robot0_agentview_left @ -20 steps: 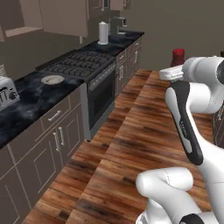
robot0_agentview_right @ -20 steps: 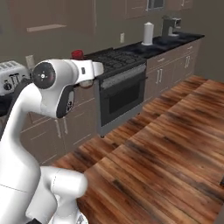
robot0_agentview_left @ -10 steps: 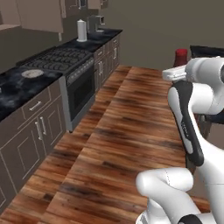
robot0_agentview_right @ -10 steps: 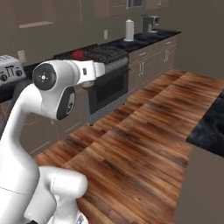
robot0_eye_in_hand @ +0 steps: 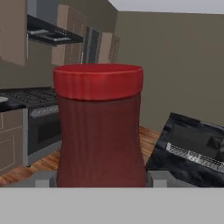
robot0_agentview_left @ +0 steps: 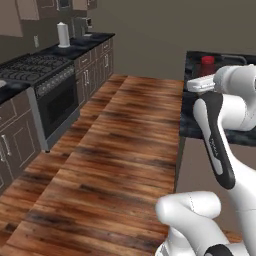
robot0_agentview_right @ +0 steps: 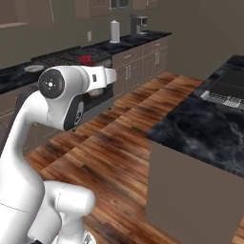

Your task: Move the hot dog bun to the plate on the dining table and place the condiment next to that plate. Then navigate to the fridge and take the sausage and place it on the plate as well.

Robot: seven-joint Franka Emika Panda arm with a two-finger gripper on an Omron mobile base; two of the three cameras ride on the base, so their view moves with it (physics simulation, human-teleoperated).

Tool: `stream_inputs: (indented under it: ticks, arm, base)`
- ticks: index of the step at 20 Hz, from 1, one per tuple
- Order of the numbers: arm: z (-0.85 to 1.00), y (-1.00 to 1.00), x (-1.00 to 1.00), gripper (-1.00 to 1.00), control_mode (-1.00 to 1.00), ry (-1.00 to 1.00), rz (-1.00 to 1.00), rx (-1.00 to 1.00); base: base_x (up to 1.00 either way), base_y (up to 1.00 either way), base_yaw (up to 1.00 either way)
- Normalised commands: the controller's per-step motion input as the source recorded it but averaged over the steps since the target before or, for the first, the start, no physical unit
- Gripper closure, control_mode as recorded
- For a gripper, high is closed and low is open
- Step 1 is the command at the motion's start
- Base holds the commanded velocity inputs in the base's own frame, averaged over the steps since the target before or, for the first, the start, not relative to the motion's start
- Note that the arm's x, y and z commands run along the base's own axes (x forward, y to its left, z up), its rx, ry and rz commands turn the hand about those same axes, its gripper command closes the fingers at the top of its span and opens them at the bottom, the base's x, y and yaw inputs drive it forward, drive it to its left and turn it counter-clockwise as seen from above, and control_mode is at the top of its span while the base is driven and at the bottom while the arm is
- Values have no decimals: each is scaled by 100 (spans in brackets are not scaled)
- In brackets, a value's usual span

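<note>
The hand view shows the tool (robot0_eye_in_hand: 101, 179) gripping a red-capped sauce bottle (robot0_eye_in_hand: 99, 127) upright between its fingers, held in the air over the wooden floor (robot0_agentview_left: 120, 150), while the left base view shows its red cap (robot0_agentview_left: 207, 60) against the dark counter (robot0_agentview_left: 200, 117) on the right.

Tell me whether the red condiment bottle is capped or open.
Capped. In the hand view a red lid sits flush on top of the dark red condiment bottle, held between the gripper fingers.
</note>
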Motion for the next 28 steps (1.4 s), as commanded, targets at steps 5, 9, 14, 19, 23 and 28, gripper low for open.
stream_inputs:
  ticks: [5,9,14,19,23,28]
  arm:
    - [0,0,0,100,100,0,0,0]
    - [0,0,0,100,100,0,0,0]
    - [0,0,0,100,100,0,0,0]
    - [0,0,0,100,100,0,0,0]
    - [0,0,0,100,100,0,0,0]
    - [0,0,0,100,100,0,0,0]
  base:
    - [0,-100,-5]
    - [0,-100,-2]
    - [0,-100,-1]
    - [1,-100,0]
    - [5,-100,0]
    - [10,-100,0]
